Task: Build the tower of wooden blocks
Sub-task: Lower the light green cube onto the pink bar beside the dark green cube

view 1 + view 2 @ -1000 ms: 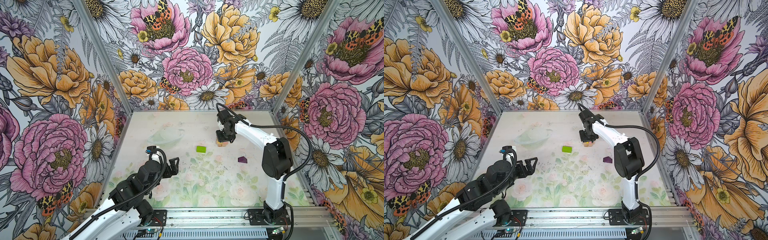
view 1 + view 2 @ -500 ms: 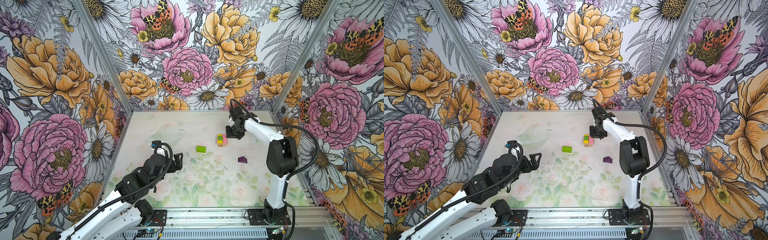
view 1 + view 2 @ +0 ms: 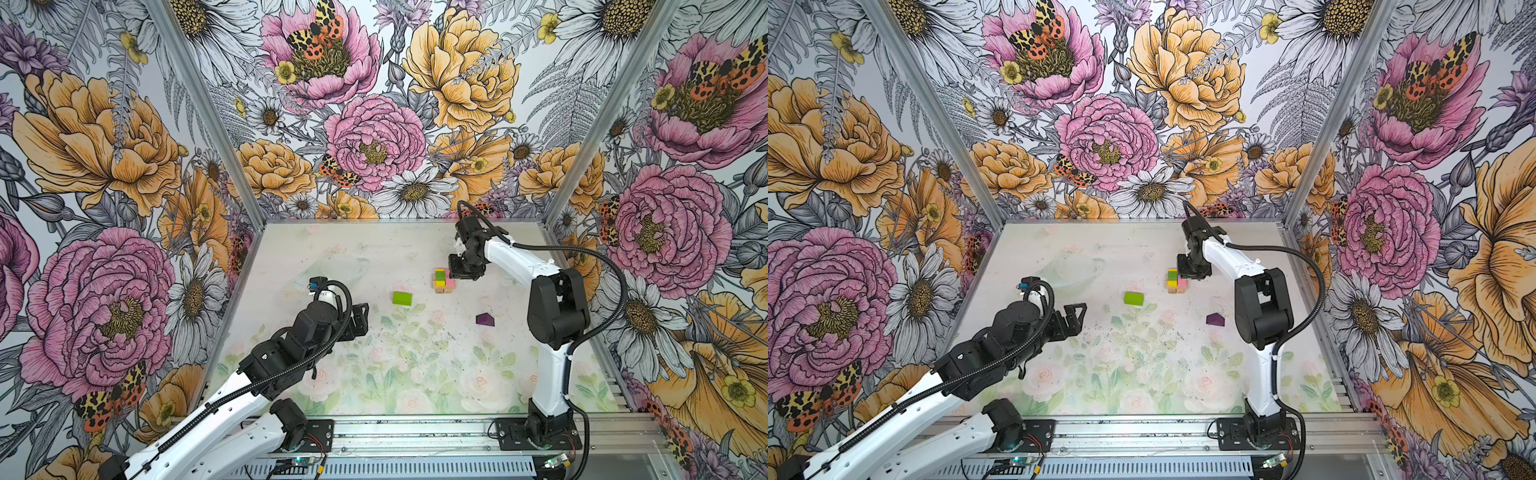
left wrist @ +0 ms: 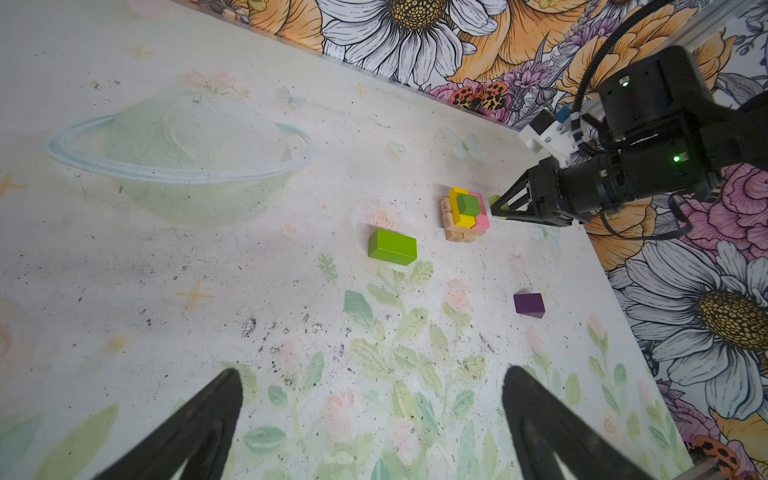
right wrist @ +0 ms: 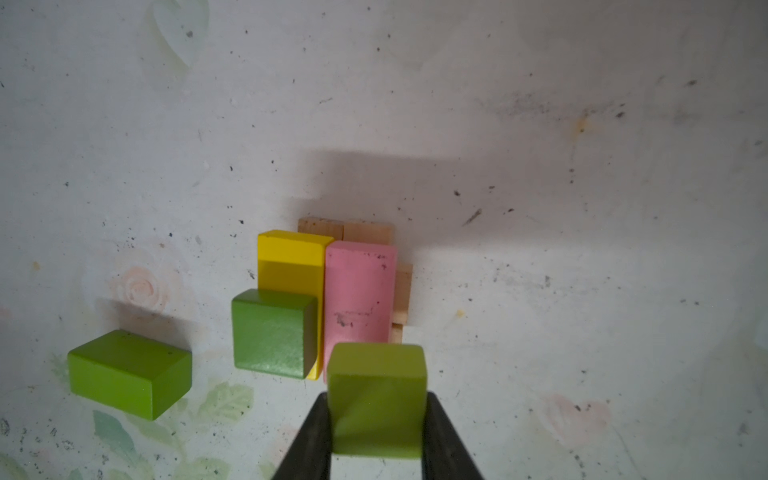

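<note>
**Second green cube poised beside the stack**

The wood block tower [image 3: 442, 281] stands on the far half of the surface, a little right of middle. Its base is plain tan wooden oblongs [image 5: 365, 230]. On them a yellow wooden oblong [image 5: 291, 257] and a pink wooden oblong [image 5: 359, 282] lie side by side. A dark green wooden cube [image 5: 270, 330] sits on one end of the yellow one, and we see the pink top bare.

Just right of the tower, the right fingers [image 5: 311, 440] pinch a lighter green wooden cube [image 5: 376, 374] from both sides, above the surface and near the end of the pink oblong.

We judge the step in hand to be seating this cube on the pink oblong, next to its darker twin. That calls for a short move left, squaring the cube over the pink top, a gentle descent, and a release that does not nudge the neighbours.

A lime wooden brick [image 3: 402, 298] lies left of the tower and a little nearer. A purple peaked wooden piece [image 3: 485, 319] lies nearer and to the right. Both are not yet placed.

The left fingers [image 4: 203, 428] are spread wide and empty, well apart at the near left of the pale floral surface [image 3: 415, 374].
</note>
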### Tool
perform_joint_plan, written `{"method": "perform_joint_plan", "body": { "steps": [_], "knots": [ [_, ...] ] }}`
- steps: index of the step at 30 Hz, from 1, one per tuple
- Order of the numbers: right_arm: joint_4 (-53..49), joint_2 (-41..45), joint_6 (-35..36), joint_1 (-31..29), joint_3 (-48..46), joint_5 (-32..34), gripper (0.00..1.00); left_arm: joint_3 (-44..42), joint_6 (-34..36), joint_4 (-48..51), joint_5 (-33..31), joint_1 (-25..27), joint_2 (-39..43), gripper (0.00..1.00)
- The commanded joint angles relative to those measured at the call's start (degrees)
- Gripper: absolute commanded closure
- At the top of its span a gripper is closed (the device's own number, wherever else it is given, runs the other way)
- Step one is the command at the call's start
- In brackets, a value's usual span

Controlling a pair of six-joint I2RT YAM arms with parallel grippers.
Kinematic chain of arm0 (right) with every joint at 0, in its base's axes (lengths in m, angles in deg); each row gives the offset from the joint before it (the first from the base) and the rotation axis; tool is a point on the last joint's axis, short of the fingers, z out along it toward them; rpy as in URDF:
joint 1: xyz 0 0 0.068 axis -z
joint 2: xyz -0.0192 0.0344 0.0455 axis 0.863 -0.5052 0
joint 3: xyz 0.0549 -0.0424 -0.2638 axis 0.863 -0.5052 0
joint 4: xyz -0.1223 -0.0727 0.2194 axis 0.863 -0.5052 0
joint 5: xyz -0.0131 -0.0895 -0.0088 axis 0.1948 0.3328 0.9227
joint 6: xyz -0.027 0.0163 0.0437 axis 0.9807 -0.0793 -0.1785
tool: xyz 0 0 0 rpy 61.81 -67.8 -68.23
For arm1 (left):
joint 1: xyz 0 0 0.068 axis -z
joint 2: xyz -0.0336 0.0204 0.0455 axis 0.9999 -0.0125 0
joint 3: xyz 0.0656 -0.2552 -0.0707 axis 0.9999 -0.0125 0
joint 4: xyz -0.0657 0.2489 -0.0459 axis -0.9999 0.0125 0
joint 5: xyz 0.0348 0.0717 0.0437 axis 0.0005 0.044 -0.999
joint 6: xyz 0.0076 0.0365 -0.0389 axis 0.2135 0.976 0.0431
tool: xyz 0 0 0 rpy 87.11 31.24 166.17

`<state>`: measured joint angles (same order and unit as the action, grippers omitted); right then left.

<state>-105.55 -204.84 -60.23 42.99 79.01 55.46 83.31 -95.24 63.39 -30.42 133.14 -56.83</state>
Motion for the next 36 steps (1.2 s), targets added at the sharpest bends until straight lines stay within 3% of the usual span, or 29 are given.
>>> {"method": "perform_joint_plan", "body": {
  "steps": [1,36],
  "knots": [
    [1.0,-1.7,-0.4,0.4,2.5,-0.6,0.67,1.8,1.2,-1.5,1.3,-0.6,0.1,0.01],
    [1.0,-4.8,-0.1,0.5,4.0,-2.1,0.64,1.5,1.5,-2.2,2.7,-2.0,-0.5,0.01]
  ]
}}
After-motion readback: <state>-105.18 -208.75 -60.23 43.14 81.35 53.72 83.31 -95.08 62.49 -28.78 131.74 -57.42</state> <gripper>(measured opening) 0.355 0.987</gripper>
